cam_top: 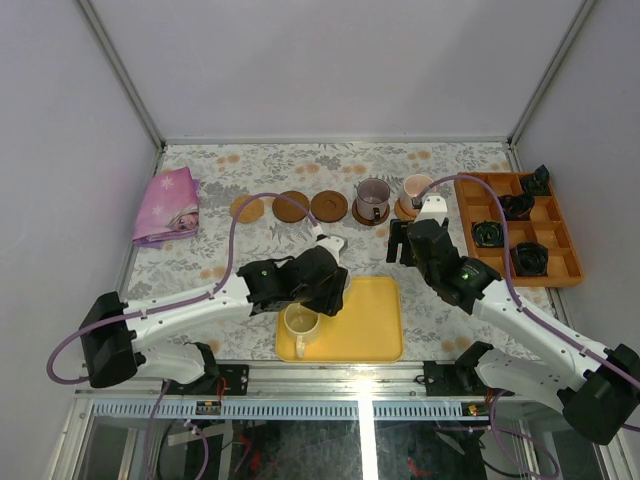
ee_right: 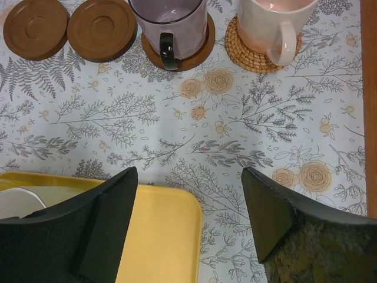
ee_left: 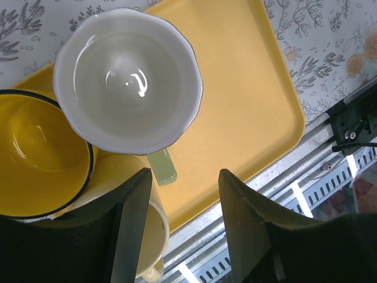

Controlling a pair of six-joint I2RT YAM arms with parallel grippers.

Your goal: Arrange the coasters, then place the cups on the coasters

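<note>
Floral cloth [ee_right: 177, 127] covers the table, with a yellow tray [ee_left: 247, 88] at its near edge. The left gripper [ee_left: 184, 183] hangs over the tray, its fingers spread and holding nothing. A cream-white cup [ee_left: 126, 79] stands just ahead of them, its pale green handle [ee_left: 162, 167] pointing into the gap. A yellow cup [ee_left: 29, 159] touches it on the left, and a second cream cup [ee_left: 152, 233] sits partly under the left finger. The right gripper [ee_right: 188, 177] hovers over bare cloth beyond the tray, jaws wide and empty. Well ahead of it, the grey-purple cup [ee_right: 168, 20] stands on a dark coaster [ee_right: 197, 53] and the pink cup [ee_right: 271, 23] on a tan coaster [ee_right: 244, 56]. Two bare dark coasters [ee_right: 35, 26] lie to the left.
</note>
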